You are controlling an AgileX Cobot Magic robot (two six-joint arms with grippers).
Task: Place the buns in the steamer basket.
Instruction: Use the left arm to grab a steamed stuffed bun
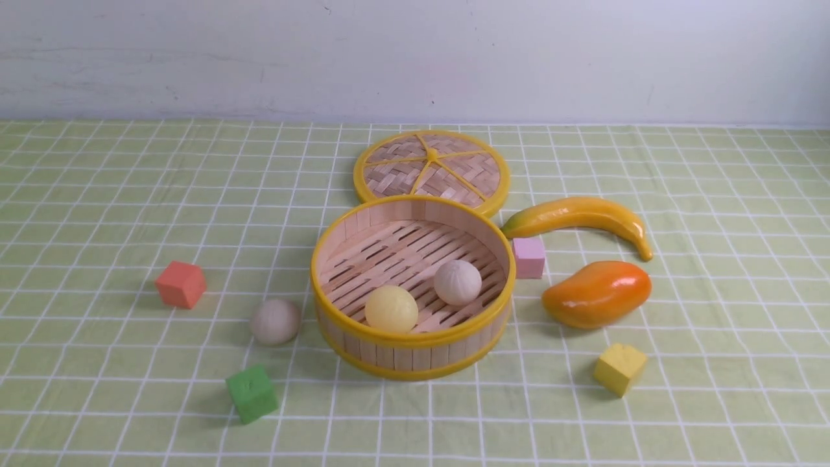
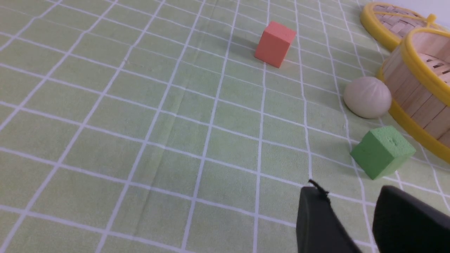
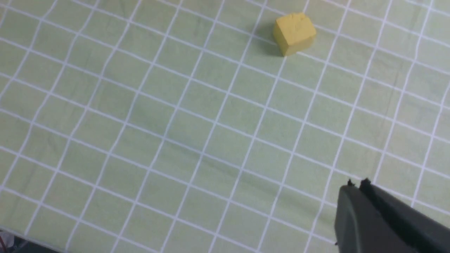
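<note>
1. Front view: the steamer basket (image 1: 413,353) holds the yellow bun (image 1: 391,309) and a pleated bun (image 1: 458,283); the woven lid (image 1: 395,178) lies behind, the pink cube (image 1: 529,258) just beside.
2. Left wrist view: the left gripper (image 2: 346,191) is spread; the green cube (image 2: 383,151) sits near the outside bun (image 2: 367,97).
3. Right wrist view: the right gripper (image 3: 357,184) is pressed together, apart from the yellow cube (image 3: 294,33).

soft even light, faint shadows, glare on glossy mango (image 1: 596,294), dim left wrist view

Front camera high, facing down-forward; wrist cameras lower; front, left share green cube (image 1: 252,394).
</note>
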